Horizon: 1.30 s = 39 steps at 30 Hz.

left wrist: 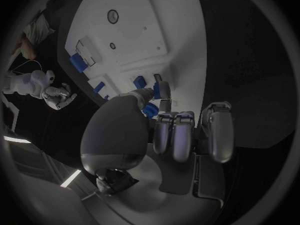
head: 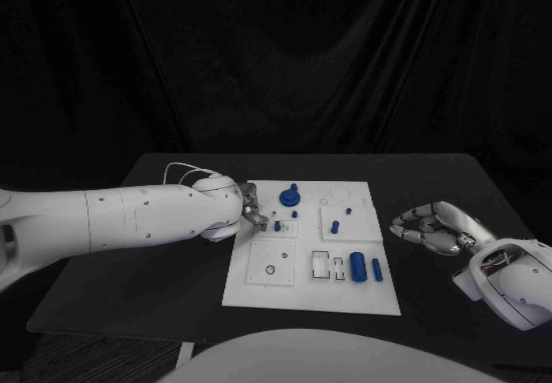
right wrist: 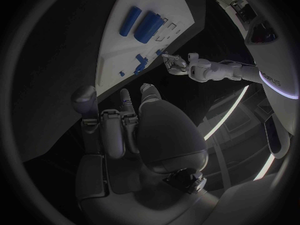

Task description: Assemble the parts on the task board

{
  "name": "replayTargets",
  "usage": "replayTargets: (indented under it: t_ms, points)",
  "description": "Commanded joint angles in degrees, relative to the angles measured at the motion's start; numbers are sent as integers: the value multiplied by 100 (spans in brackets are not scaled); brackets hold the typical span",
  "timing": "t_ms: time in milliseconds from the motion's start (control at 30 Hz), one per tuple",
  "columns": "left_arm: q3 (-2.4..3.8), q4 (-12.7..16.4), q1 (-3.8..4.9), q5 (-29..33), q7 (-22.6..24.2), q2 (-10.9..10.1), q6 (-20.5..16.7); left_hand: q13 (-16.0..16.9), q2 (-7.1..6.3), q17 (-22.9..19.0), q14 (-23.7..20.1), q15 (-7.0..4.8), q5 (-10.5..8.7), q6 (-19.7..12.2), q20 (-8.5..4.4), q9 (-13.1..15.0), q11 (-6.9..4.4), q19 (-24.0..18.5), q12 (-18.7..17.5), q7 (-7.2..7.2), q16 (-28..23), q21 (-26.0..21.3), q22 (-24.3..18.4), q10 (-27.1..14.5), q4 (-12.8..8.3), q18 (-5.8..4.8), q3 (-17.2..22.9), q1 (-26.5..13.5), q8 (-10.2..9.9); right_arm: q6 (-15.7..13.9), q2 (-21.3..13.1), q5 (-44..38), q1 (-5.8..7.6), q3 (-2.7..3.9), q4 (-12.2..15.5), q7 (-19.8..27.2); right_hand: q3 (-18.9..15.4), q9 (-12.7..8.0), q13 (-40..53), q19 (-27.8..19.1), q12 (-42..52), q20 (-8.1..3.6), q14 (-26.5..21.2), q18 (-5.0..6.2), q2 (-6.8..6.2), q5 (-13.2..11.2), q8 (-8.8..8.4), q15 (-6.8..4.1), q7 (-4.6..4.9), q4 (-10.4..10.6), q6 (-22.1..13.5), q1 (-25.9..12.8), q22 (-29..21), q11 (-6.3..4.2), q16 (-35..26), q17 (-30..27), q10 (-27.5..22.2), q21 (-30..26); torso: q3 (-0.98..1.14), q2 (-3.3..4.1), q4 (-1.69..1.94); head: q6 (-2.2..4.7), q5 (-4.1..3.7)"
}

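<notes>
A black curtain (head: pixel 276 72) hangs in soft vertical folds behind the scene and closes off the whole back of the room. In front of it stands the surface (head: pixel 150 271), a matt black rectangular top with a straight far edge and squared corners. Beneath its near edge a pale leg (head: pixel 184 351) descends toward a dark floor. Thin bright strips of light (right wrist: pixel 228 112) curve across the dim surroundings at one side.
</notes>
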Motion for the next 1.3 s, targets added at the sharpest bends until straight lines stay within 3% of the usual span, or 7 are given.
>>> replayTargets:
  t_ms: [33,1300]
  points:
    - [5,-9,-15,-19,3,25,40,1499,10,1510,606,-31,-28,-15,-38,10,-41,309,15,7,15,-21,1215,607,7,95,24,-54,25,-70,-8,-10,-13,3,15,-58,31,-9,643,-29,-31,11,300,83,13,21,0,-14,10,-13,-14,44,565,-3,-7,954,395,-21,-1,3,-1,0,0]
    - [5,-168,-154,-20,80,132,144,1499,7,1510,606,-27,-205,-40,-33,17,-37,296,15,11,15,-66,1204,607,-26,103,-5,-78,21,-78,-20,-10,-15,3,37,-46,41,-11,645,-27,-28,13,299,83,9,22,3,-13,11,-12,-11,50,566,-2,-7,953,398,-22,0,-1,-1,0,-30]
